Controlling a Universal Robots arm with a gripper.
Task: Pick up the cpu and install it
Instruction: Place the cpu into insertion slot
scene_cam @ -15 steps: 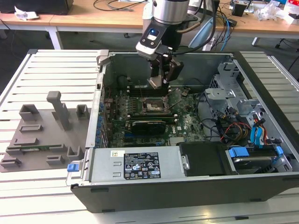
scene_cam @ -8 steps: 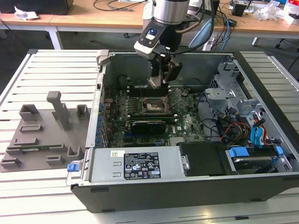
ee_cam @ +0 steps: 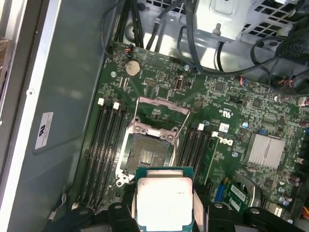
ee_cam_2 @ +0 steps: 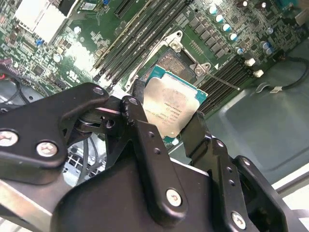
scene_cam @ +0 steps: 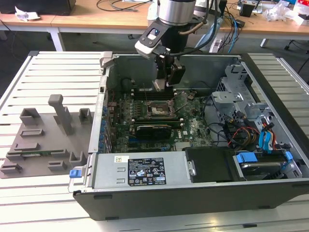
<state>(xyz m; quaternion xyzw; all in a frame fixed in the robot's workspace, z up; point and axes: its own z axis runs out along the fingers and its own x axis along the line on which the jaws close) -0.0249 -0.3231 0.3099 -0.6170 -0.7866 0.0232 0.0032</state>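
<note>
**Q:** What did the gripper (ee_cam_2: 169, 115) hold?

**A:** Its fingers (ee_cam_2: 140, 104) were clamped on opposite edges of the cpu (ee_cam_2: 172, 105). The chip hung metal side up above the motherboard (ee_cam: 227, 96), near the open socket (ee_cam: 147, 153) but apart from it, not yet seated.

**Q:** What could have gone wrong?

**A:** Probably a skewed or tilted descent. A chip lowered off-square could bend the socket's contacts or catch on its frame. A loosened edge grip could drop it onto the board.

**Q:** What surrounded the site?

**A:** The raised load plate (ee_cam: 162, 107) stood at one side of the socket, likely the nearest obstruction. Memory slots (ee_cam: 104, 142) flanked it, and cables (ee_cam: 218, 53) ran further off. Outside the case (scene_cam: 98, 123), a grey tray (scene_cam: 29, 145) lay on the slatted surface (scene_cam: 53, 72), toward the exterior view's left.
</note>
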